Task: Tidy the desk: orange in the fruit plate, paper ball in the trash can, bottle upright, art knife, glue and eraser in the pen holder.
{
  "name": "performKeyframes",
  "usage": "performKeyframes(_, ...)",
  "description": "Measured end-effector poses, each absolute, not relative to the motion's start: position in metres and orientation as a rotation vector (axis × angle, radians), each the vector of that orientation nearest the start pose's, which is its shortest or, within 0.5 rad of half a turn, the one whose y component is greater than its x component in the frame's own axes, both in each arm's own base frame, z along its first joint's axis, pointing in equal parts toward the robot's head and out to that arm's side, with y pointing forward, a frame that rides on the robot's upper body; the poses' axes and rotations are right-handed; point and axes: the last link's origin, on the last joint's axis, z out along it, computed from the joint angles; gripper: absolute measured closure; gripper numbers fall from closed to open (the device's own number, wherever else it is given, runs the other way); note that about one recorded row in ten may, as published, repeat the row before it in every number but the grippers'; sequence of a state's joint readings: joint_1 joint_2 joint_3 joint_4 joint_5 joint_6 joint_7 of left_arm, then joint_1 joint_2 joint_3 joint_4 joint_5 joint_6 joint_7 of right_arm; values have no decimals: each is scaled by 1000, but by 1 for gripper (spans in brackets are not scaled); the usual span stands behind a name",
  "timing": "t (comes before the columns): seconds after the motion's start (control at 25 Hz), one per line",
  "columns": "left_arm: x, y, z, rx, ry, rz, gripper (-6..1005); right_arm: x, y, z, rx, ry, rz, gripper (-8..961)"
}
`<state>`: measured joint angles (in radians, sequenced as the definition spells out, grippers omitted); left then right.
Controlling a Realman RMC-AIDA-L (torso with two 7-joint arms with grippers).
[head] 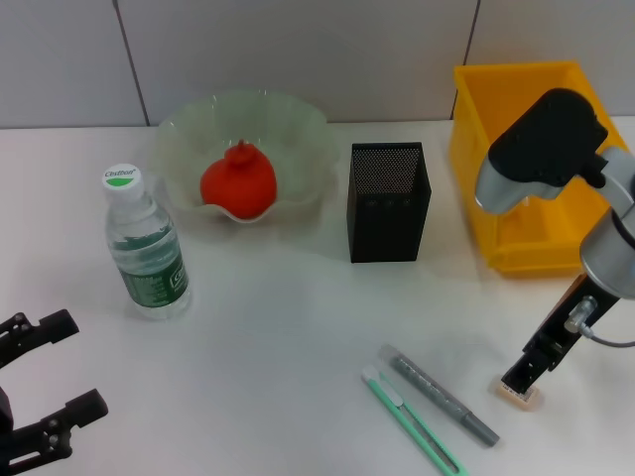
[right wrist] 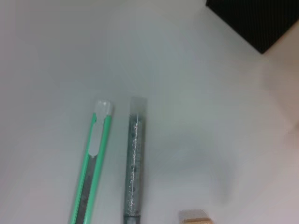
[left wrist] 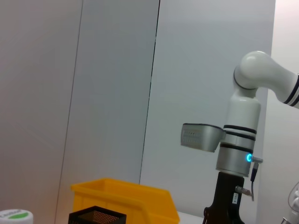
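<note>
The orange (head: 238, 183), red-orange, lies in the translucent green fruit plate (head: 298, 129) at the back. To the left, the bottle (head: 147, 248) stands upright with its cap on. The black mesh pen holder (head: 389, 201) stands in the middle. On the table in front lie the green art knife (head: 412, 421) (right wrist: 91, 172) and the grey glue stick (head: 442, 395) (right wrist: 134, 163), side by side. My right gripper (head: 526, 382) points straight down onto the tan eraser (head: 520, 396) (right wrist: 196, 217). My left gripper (head: 45, 387) stays open at the front left. The paper ball is out of view.
The yellow trash can (head: 526, 159) (left wrist: 126, 196) stands at the back right, beside the pen holder (left wrist: 96, 216). Part of the right arm (head: 546, 149) overlaps it in the head view. Bare table lies between the bottle and the art knife.
</note>
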<state>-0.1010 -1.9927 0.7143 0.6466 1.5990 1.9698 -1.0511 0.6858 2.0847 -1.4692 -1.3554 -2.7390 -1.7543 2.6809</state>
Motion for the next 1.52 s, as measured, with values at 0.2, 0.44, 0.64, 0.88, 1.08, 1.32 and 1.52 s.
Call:
performKeyframes(0.2,-322,194,66,-2486,-386,-1100,151,176,340,-11,-2533,965,-885,134)
performKeyframes(0.44,-322,195,66,-2480,-388,-1102,152,178,339,-16,-2504,962,-914,134)
performKeyframes(0.64,-321,197,65,-2480,-385,-1109,152,185,342,-21,-2491,982,-915,134)
performKeyframes(0.88,-320,199,65,-2479,-384,-1105,152,189,343,-25,-2490,990,-911,134)
performKeyframes(1.08,-321,199,66,-2476,-382,-1101,152,187,341,-31,-2512,977,-912,134)
performKeyframes(1.32,-322,199,65,-2470,-390,-1092,152,171,339,-34,-2590,973,-810,134)
performKeyframes(1.52,-323,198,65,-2468,-395,-1090,152,147,342,-41,-2666,944,-713,133)
